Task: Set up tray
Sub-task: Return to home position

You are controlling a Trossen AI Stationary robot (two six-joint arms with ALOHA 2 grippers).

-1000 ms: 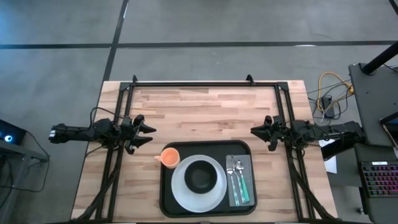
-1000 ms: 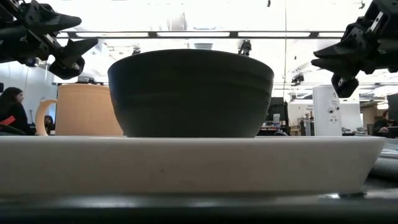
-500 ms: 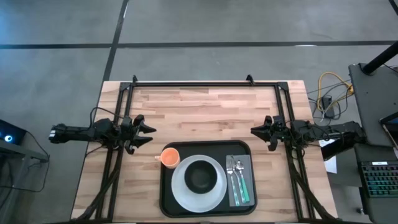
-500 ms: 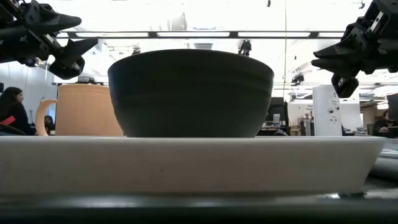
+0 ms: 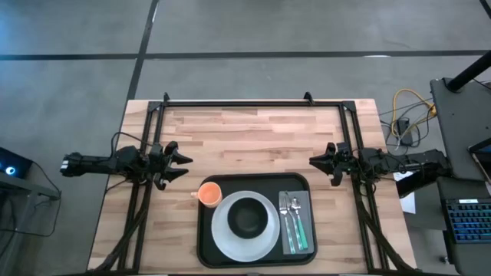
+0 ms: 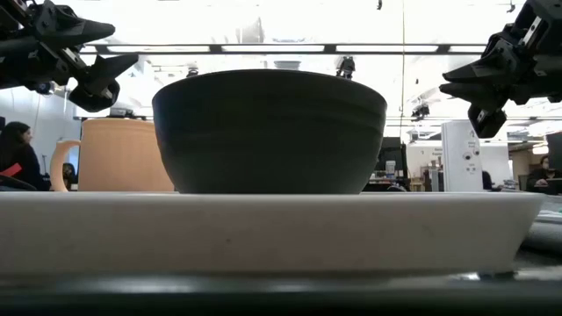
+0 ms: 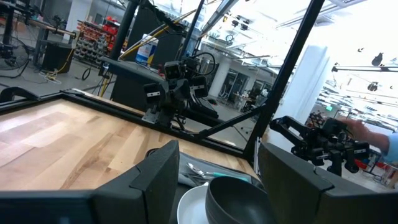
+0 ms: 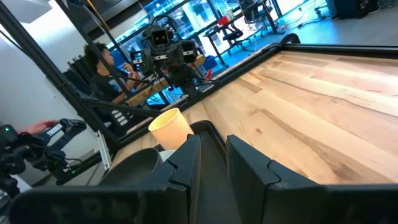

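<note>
The black tray (image 5: 203, 247) lies at the table's near edge, in the middle. On it rests a white plate (image 5: 222, 232) with a black bowl (image 5: 247, 217) standing in it, an orange cup (image 5: 209, 193) at the tray's far left corner, and a grey napkin (image 5: 307, 202) bearing cutlery (image 5: 291, 221) on the right. My left gripper (image 5: 184, 162) hovers level beyond the tray's left side, half open and holding nothing. My right gripper (image 5: 313, 162) hovers level beyond the tray's right corner. Its fingers are a narrow gap apart (image 8: 213, 149) with nothing between them.
A black frame (image 5: 245, 102) runs along the table's far edge and down both sides past the arms. Bare wood (image 5: 253, 134) fills the far half of the table. Cables (image 5: 403, 115) and a keyboard (image 5: 468, 218) sit off the right side. A person (image 6: 13, 151) shows in the room behind.
</note>
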